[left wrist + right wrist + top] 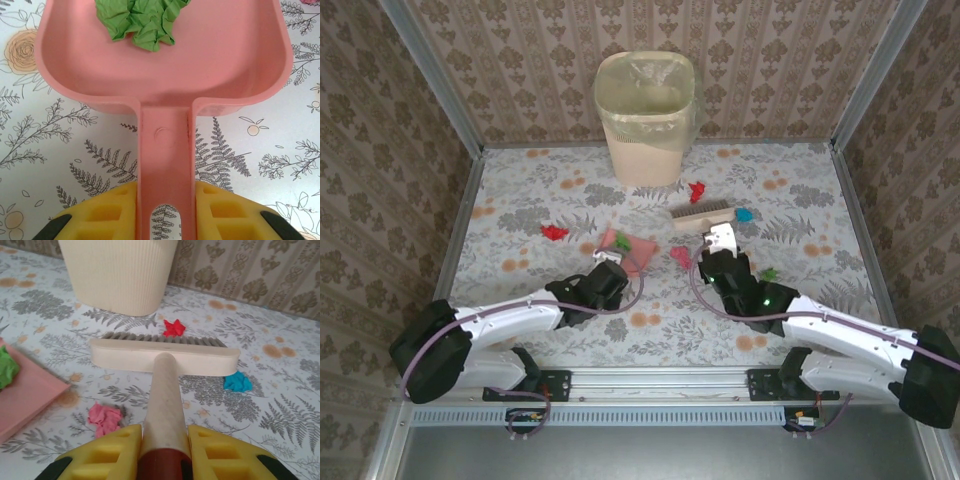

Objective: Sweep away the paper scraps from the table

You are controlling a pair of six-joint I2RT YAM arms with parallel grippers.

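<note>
The sweeping step is in hand: the dustpan (165, 75) is gripped by its handle in the left tool (165, 215), the brush (162, 356) is gripped by its handle in the right tool (162, 455), and a green scrap (142, 20) already lies in the pan. Other paper scraps (554, 232) are scattered on the worktop (520, 190); from the right wrist, a pink scrap (104, 418) is seen at 7 o'clock of the brush head, a blue scrap (237, 382) at 4 o'clock and a red scrap (174, 328) at 12 o'clock. Next, the pink scrap is probably to be brushed toward 9 o'clock into the pan.

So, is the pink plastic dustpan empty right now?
No, a crumpled green paper scrap lies inside the pink plastic dustpan, near its front edge in the left wrist view.
</note>
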